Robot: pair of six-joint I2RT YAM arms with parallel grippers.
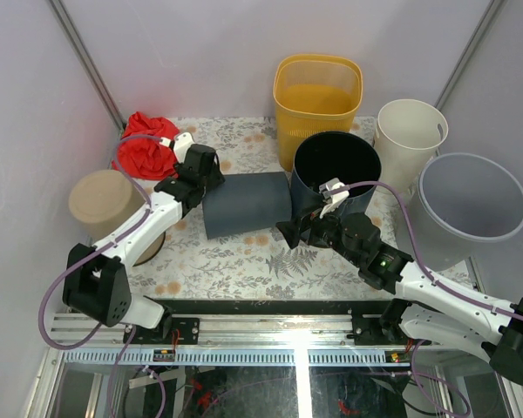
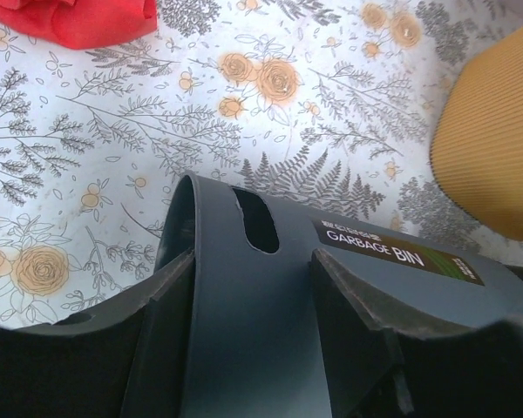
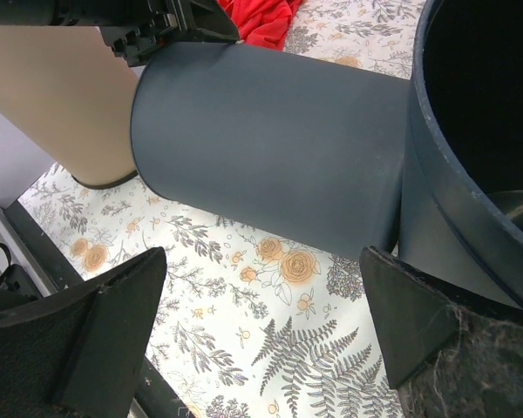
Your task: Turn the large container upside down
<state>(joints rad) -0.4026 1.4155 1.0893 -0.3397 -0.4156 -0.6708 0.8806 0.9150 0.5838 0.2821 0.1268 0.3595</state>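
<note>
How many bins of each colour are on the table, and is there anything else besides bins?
Dark grey bins: 2
Yellow bin: 1
Cream bin: 1
Pale grey bin: 1
Tan bin: 1
Red cloth: 1
Total: 7

Grey bin (image 3: pixel 270 148) on its side, against black bin (image 3: pixel 471 131); R gripper (image 3: pixel 261 261) jaws wide.

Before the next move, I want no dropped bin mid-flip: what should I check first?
1. Dark grey bin upside down: not ok, lying on its side.
2. Left gripper at its rim: ok, it straddles the wall.
3. Left grip firm: cannot tell.
4. Right gripper free to help: ok, open and empty.
5. Room at the bin's other end: not ok, black bin crowds it.
</note>
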